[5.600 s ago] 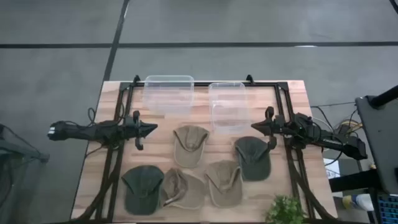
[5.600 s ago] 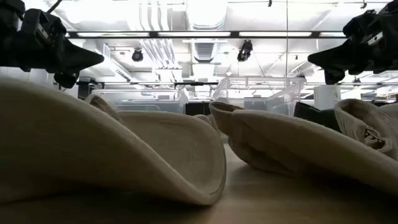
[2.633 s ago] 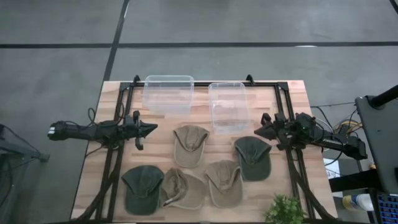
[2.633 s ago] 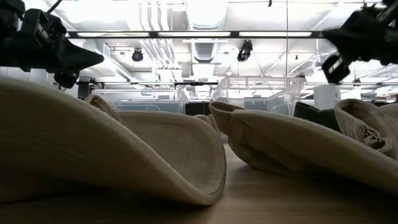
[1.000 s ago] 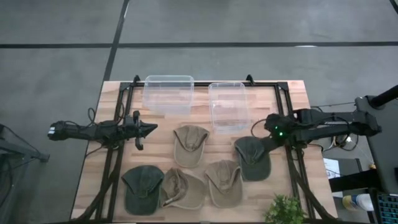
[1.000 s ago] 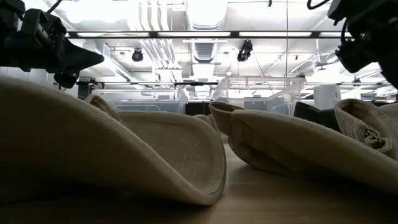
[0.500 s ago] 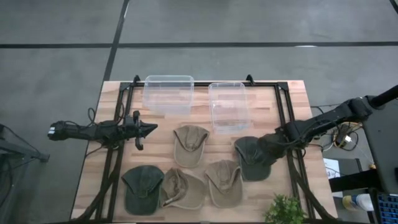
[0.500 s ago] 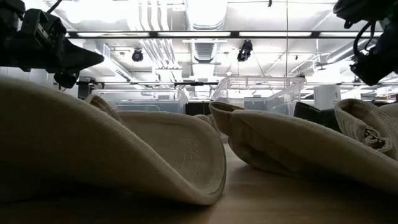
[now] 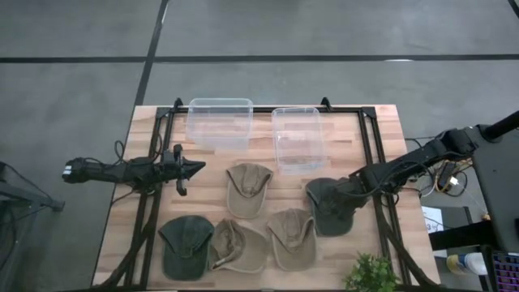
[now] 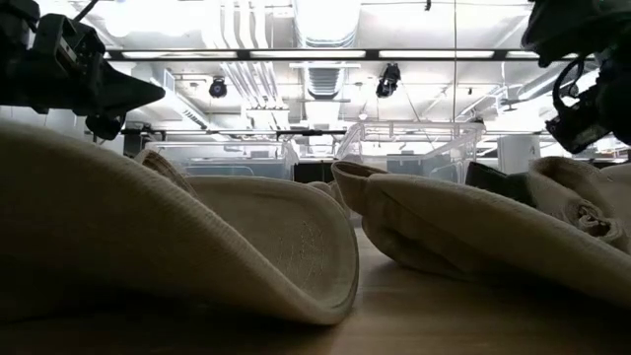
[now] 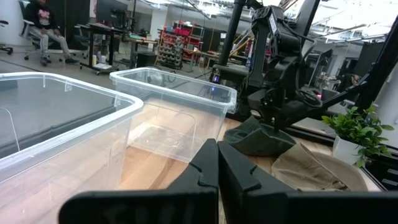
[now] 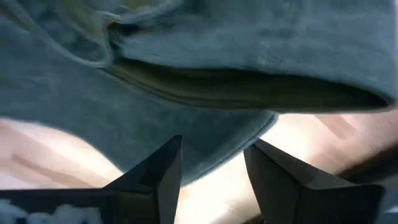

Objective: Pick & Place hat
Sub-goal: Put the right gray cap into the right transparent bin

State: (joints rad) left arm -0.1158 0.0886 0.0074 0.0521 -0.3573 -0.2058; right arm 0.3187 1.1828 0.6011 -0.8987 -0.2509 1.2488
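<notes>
I have just moved my right gripper (image 9: pixel 342 193) down from beside the clear bin onto the dark green hat (image 9: pixel 328 207) at the middle right of the table (image 9: pixel 381 122). A few seconds ago that arm hung higher, near the right-hand clear bin (image 9: pixel 297 139). Now its tip is over the right side of the hat. In the right wrist view the gripper (image 12: pixel 211 163) is open, with its two fingers apart and the hat's brim (image 12: pixel 205 124) right in front of them. It is not holding anything yet.

This means I am ready to grab. I think the next step is to close on the brim and lift the hat toward a bin.

My left gripper (image 9: pixel 195 169) waits at the left of the table and has not moved. Its fingers (image 11: pixel 211 168) are pressed together, holding nothing.

Four other hats lie on the table: three tan ones (image 9: pixel 247 188) and one more green one (image 9: pixel 186 243).
</notes>
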